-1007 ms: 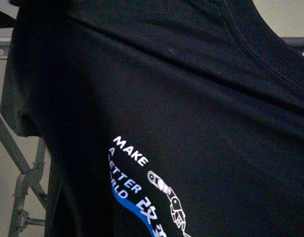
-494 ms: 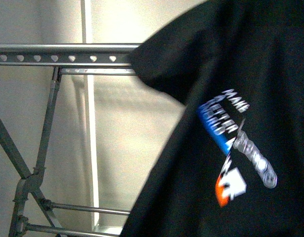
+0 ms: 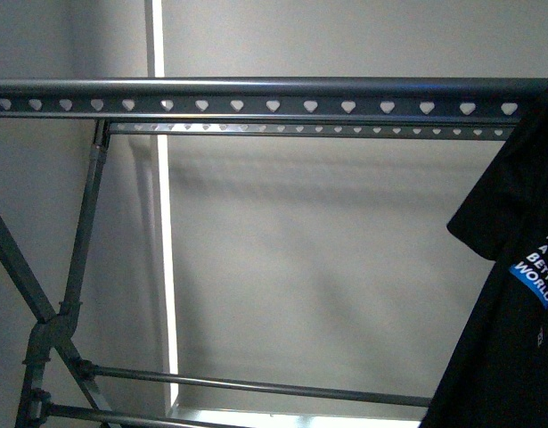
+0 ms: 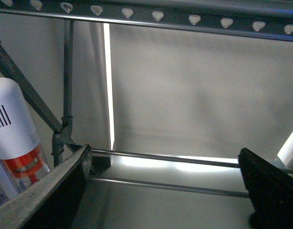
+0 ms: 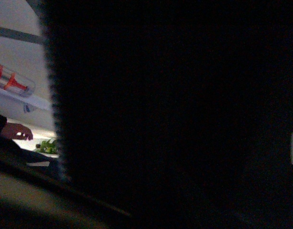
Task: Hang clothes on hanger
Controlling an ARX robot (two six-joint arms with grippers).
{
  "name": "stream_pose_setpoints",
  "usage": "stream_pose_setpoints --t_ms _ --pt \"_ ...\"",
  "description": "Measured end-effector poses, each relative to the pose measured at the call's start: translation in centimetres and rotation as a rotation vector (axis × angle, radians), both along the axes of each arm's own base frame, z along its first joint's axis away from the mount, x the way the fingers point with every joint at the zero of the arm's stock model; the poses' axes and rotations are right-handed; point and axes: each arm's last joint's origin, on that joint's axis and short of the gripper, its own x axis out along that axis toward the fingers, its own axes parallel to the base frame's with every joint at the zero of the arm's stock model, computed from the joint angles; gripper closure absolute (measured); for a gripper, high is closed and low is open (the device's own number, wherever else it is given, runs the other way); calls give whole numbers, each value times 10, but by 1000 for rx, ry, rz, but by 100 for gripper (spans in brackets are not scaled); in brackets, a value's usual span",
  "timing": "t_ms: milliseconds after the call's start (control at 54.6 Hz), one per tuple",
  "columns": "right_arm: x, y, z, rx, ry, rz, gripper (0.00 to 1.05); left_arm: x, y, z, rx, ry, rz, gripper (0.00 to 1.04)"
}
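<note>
The hanger's dark grey top rail (image 3: 274, 96), punched with heart-shaped holes, runs across the front view; a thinner second rail sits just behind it. The black T-shirt (image 3: 510, 321) hangs at the far right edge, its top by the rail's right end, with a bit of white and blue print (image 3: 536, 267) showing. My left gripper (image 4: 165, 191) is open and holds nothing, below the same rail (image 4: 184, 19). Black cloth (image 5: 175, 114) fills the right wrist view. It hides the fingers of my right gripper, which is shut on the T-shirt.
The rack's crossed legs (image 3: 42, 303) stand at the left, and lower crossbars (image 3: 256, 386) run across near the bottom. A white cylinder with a red band (image 4: 13, 143) is beside my left gripper. A person's hand (image 5: 17, 131) shows at the edge of the right wrist view.
The T-shirt, which covered the front view a second ago, has swept off to the right edge. The top rail and the wall behind it have come into view.
</note>
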Motion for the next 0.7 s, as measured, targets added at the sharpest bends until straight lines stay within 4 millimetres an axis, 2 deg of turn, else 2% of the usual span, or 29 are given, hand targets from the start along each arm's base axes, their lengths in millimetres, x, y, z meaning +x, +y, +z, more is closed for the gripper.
stream_pose_setpoints --t_ms 146,311,384,494,695 --pt "-10 8 -12 -26 30 49 101 -25 -8 -34 3 -11 2 39" --pt "-33 23 -45 -37 92 113 101 -56 -17 -80 2 6 -2 73" --pt "-42 31 -61 -27 132 137 101 -66 -19 -92 2 9 -1 86" --pt "-47 41 -74 -7 174 164 101 -79 -27 -107 1 10 18 102" --pt "-31 55 -73 140 190 203 101 -98 -31 -128 2 16 -2 101"
